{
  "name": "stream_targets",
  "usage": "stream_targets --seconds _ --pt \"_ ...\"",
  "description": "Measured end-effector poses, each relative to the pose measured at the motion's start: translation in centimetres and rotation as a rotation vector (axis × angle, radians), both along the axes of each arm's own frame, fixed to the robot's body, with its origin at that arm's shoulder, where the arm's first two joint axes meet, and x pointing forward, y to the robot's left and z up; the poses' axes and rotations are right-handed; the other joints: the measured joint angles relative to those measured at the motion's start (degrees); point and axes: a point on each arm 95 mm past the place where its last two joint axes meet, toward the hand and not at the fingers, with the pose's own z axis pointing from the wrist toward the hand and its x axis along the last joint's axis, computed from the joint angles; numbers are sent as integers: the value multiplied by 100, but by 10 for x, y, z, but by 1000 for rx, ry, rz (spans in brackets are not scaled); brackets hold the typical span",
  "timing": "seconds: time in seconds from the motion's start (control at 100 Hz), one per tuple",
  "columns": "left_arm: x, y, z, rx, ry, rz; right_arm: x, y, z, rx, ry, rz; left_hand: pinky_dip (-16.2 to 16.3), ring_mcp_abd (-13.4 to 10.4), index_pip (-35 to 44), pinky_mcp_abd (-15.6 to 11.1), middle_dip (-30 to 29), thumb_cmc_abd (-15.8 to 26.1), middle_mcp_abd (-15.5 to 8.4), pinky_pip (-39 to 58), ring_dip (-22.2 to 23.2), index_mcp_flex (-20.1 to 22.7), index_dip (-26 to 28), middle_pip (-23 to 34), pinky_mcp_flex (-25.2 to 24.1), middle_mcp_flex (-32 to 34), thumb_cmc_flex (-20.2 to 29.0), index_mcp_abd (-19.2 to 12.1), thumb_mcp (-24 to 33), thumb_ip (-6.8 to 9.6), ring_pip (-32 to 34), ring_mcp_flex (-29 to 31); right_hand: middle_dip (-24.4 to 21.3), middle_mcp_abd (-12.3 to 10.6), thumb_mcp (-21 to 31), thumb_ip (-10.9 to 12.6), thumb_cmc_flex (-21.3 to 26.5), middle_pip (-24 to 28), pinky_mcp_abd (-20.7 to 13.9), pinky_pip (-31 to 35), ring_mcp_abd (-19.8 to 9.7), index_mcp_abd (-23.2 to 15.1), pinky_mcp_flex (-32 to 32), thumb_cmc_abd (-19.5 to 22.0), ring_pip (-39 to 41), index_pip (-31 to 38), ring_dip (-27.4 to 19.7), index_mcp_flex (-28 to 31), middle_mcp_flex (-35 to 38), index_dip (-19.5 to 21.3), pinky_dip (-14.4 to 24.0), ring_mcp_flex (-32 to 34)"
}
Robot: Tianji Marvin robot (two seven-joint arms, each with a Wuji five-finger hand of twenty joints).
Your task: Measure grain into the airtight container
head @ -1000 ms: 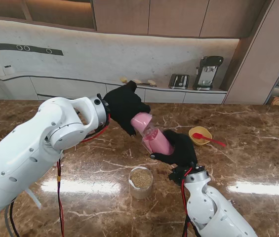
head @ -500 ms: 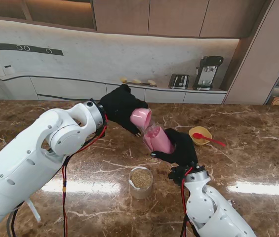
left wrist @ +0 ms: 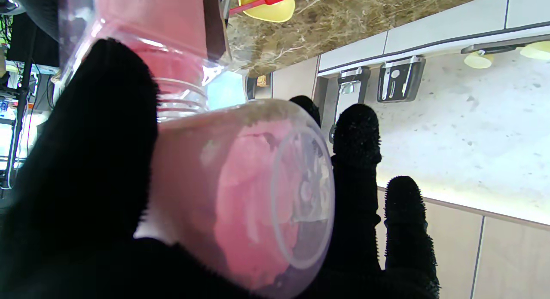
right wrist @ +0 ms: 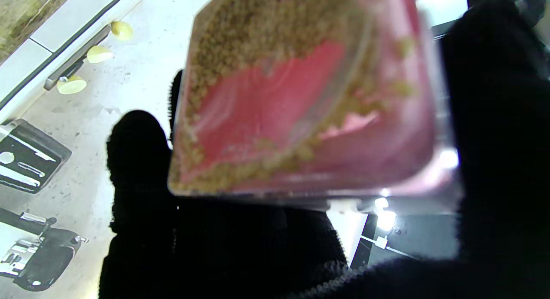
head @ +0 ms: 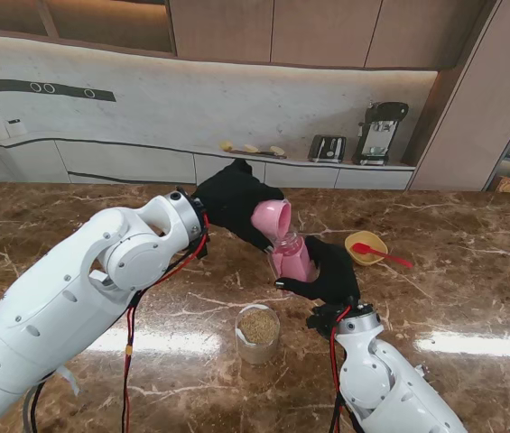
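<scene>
Our right robot hand (head: 329,271) is wrapped around the pink airtight container (head: 290,260), holding it off the table (head: 471,271) with its clear threaded mouth turned up toward our left robot hand (head: 233,200). In the right wrist view the container (right wrist: 309,97) fills most of the frame, its pink wall lined with brownish grain (right wrist: 240,45), and the black-gloved fingers (right wrist: 137,161) of the right robot hand (right wrist: 275,247) close around it from both sides. Our left robot hand grips a pink measuring cup (head: 271,217), tipped over so its rim sits just at the container's mouth; from the stand view we cannot tell whether cup and mouth touch. In the left wrist view the cup (left wrist: 245,191) lies across the palm of the left robot hand (left wrist: 107,204), its translucent base facing the camera, with the thumb (left wrist: 99,131) pressed on one side and the fingers (left wrist: 356,140) rising on the other; the container's clear neck (left wrist: 180,93) is right behind the cup. Nearer to us than the right robot hand, and a little to its left, a clear glass jar (head: 258,332) partly filled with brown grain stands upright on the table, apart from both hands. To the right of the right robot hand and slightly farther from us sits a yellow bowl (head: 366,245) with a red spoon (head: 383,255) lying across its rim, the handle pointing right. The same bowl (left wrist: 267,7) and spoon (left wrist: 258,0) show in the left wrist view beyond the container.
</scene>
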Motion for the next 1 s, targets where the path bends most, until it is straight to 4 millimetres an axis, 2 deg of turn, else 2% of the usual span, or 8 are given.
stream_targets --seconds 0.23,0.38,0.71,1.0 --pt "0 -4 -3 -25 10 -10 0 1 -1 1 4 -8 0 0 0 6 0 -6 -2 -3 -11 0 0 -25 -1 0 0 -8 0 -184 -1 0 0 8 0 5 0 0 -1 0 0 1 0 -134 0 13 -1 0 0 0 0 0" --pt "1 -5 -5 -66 37 -10 1 3 -1 11 4 -19 0 0 0 9 -7 -8 -31 -28 -98 0 0 -121 -3 0 0 -13 0 -190 -132 -1 0 8 1 7 4 11 -1 0 -10 -2 0 -214 0 71 -7 0 5 0 0 1" --pt "-2 -4 -13 -227 145 39 2 7 0 65 12 -37 0 0 -7 75 -425 -11 -130 -164 -243 0 -226 -543 -76 1 0 -69 0 -186 -283 -227 0 8 1 9 4 13 -6 0 -20 -51 8 -244 0 93 -53 47 31 0 0 3" --pt "-7 10 -19 -392 199 109 4 9 4 81 2 -43 0 0 -7 148 -576 -11 -131 -227 -251 0 -237 -689 -80 30 0 -71 0 -167 -283 -228 0 3 1 10 4 13 -8 0 -28 -81 18 -249 0 93 -59 49 34 4 0 3"
